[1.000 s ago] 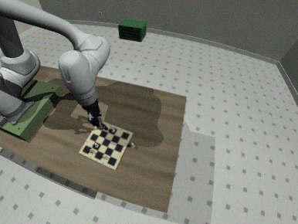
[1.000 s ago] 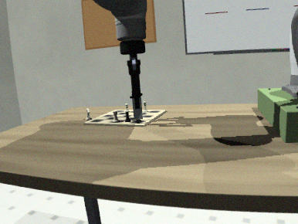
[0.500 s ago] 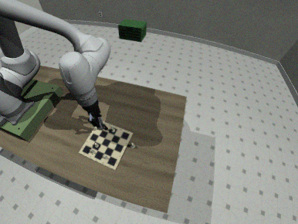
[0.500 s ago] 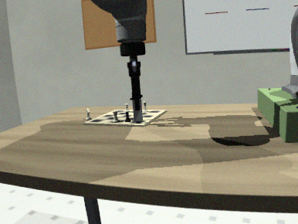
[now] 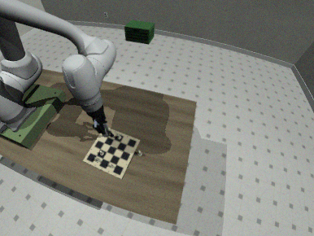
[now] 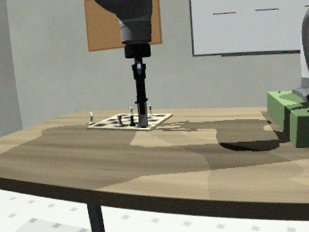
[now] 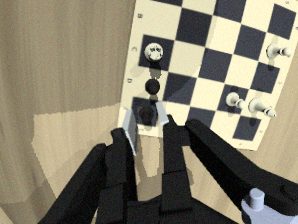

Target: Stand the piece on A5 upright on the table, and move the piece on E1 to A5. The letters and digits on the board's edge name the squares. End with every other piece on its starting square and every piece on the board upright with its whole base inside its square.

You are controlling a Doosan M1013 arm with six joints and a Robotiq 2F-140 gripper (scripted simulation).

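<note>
Seen from above, the wooden surface (image 5: 163, 191) (image 6: 160, 160) (image 7: 75, 60) carries the green base block (image 5: 28, 136) (image 6: 276, 114) at its left end. The white arm (image 5: 87, 77) (image 6: 136, 30) leans in from there. The chequered board (image 5: 132, 140) (image 6: 96, 128) (image 7: 131, 65) lies right of middle, skewed, its E1 corner nearest the surface's back edge.

Fingers (image 5: 106, 132) (image 6: 142, 120): pointing down, parted narrowly, one either side of the dark piece on E1 (image 7: 146, 115). Gaps show by wrist view; I judge nothing gripped yet. That piece is on its starting square.

Step in hand, as I read it: close on it. I'd centre first, shut gently so neither pad shoves it, then lift straight up well above its neighbours before crossing.

Tightest neighbour: dark piece on D1 (image 5: 111, 134) (image 6: 132, 121) (image 7: 152, 86), just beside; any sideways drift that way could topple it. Past it, the pale piece on C1 (image 5: 119, 137) (image 6: 119, 120) (image 7: 154, 51).

A5, at the board corner towards the surface's front edge, looks vacant. Its former piece, I take it, is the pale one (image 5: 139, 153) (image 6: 91, 118) upright off the board, towards the right edge. Go round the pale piece on B5 (image 5: 111, 166) (image 7: 275, 50) when lowering.
</note>
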